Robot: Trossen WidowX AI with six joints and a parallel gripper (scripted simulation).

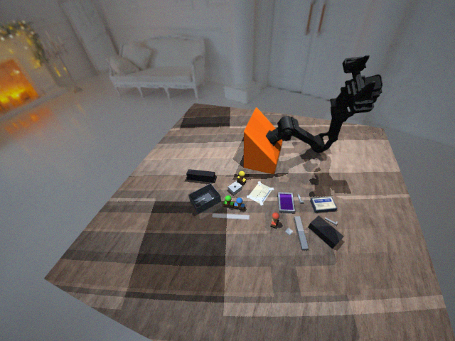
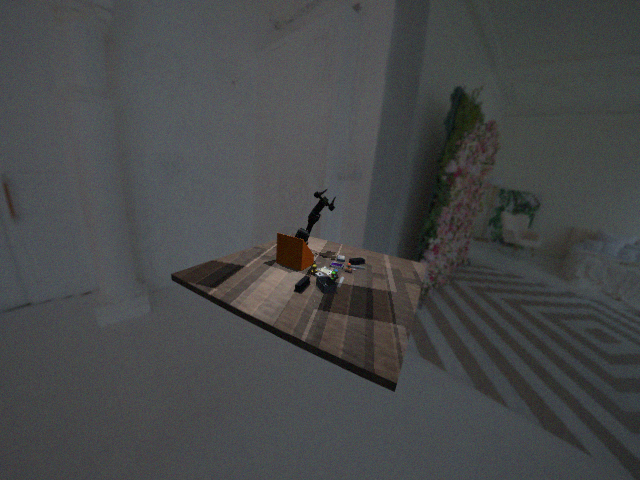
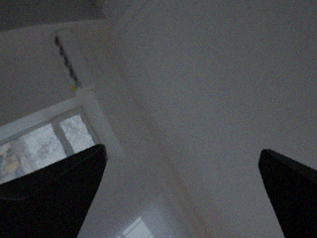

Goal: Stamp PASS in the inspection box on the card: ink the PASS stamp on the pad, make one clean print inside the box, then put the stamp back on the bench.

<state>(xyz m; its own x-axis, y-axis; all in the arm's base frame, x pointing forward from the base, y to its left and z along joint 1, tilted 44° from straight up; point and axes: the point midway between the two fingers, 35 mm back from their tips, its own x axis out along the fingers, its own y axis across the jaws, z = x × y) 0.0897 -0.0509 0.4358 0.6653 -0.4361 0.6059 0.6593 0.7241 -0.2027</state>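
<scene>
One red-knobbed stamp looks light, stiff, perhaps slippery; grip its stem. The end effector gapes nearly fully, empty.

A black bar lies near a black tray, and a white strip lies below the tray in the top view. On the right side there, a grey bar lies between a small white square and a tilted black block, with what looks like a small white stick just beside the block. Beyond stand a pale sofa and a glowing fireplace, while tall pink flowers show in the exterior view.
</scene>
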